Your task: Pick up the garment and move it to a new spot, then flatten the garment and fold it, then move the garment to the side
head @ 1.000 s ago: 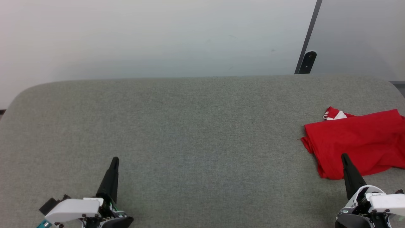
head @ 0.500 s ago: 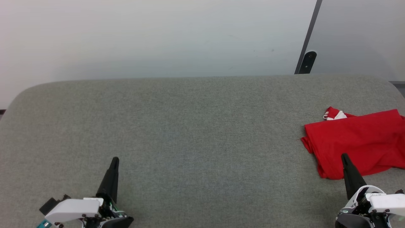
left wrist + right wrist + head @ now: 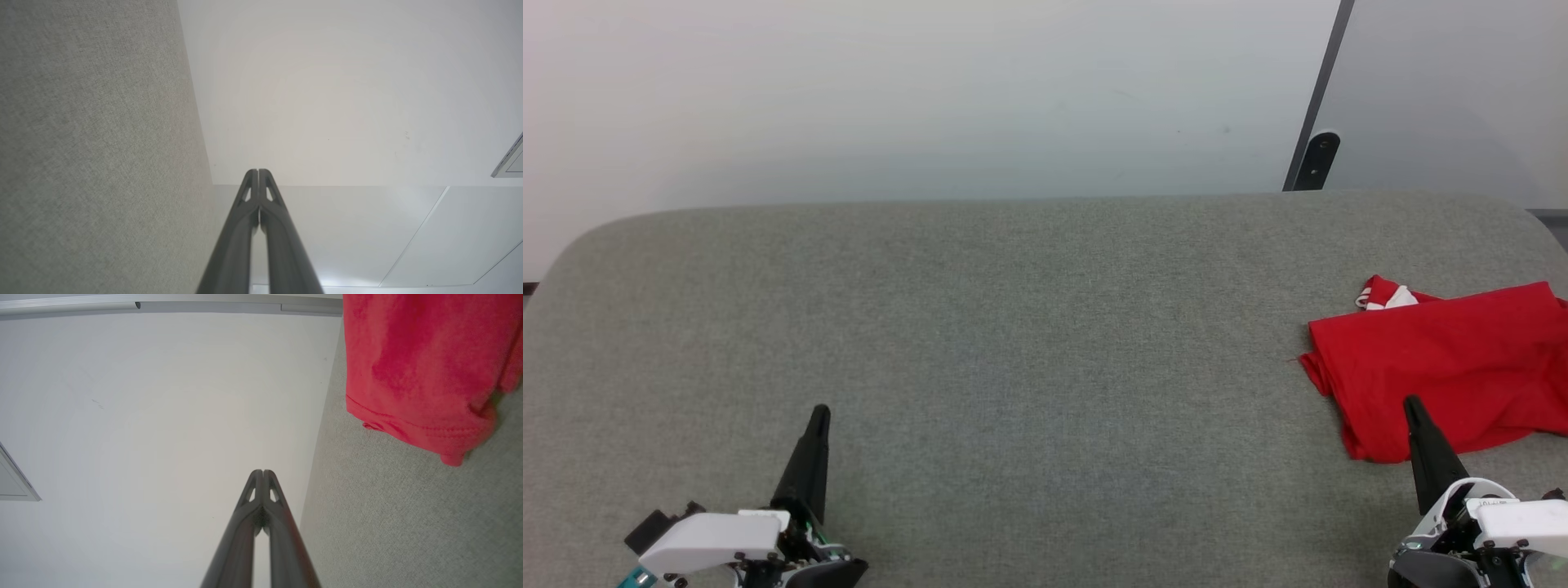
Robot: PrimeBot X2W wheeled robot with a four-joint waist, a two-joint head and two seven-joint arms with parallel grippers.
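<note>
The left gripper (image 3: pixel 818 412) had its two dark fingers pressed together at the tips, holding nothing; in its own wrist view (image 3: pixel 258 172) the tips met with no gap. It hung over the near left part of the bench (image 3: pixel 1013 327), fingers pointing toward the far edge, its white wrist housing (image 3: pixel 711 541) low at the near edge.

The right gripper (image 3: pixel 1411 402) was likewise closed and empty, and its tips met in the right wrist view (image 3: pixel 262 472). It stood at the near right of the bench. From the head camera its fingertip overlapped the garment's near hem (the right wrist view showed the fingers clear of the cloth, with bare grey upholstery between them).

The garment (image 3: pixel 1437 367) lay loosely folded against the right edge of the bench, about midway between the near and far edges, plain red side up, running out of the head view on the right. A small white piece of trim (image 3: pixel 1390 298) stuck out at its far left corner. In the right wrist view the garment (image 3: pixel 412 367) showed a stitched hem with a few soft wrinkles.

The bench was covered in grey woven fabric with rounded far corners. Behind its far edge stood a pale wall (image 3: pixel 931 98), and a dark upright strip (image 3: pixel 1321 90) rose beyond the far right corner.
</note>
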